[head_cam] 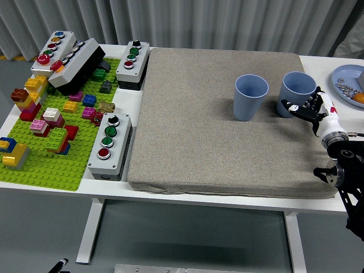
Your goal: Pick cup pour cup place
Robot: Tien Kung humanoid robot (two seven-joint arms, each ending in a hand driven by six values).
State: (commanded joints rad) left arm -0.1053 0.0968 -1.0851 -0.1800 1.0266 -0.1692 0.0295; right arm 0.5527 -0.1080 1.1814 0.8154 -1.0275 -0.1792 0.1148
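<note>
At the mat's right, your right hand [309, 108] reaches the right ribbed blue plastic cup [297, 92], fingers spread, gripping nothing.

Plate [344, 75] cut by right edge

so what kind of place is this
Probably a robot test lab: a white table with push-button boxes, a brick baseplate and two blue cups on a grey mat, curtains behind.
</note>
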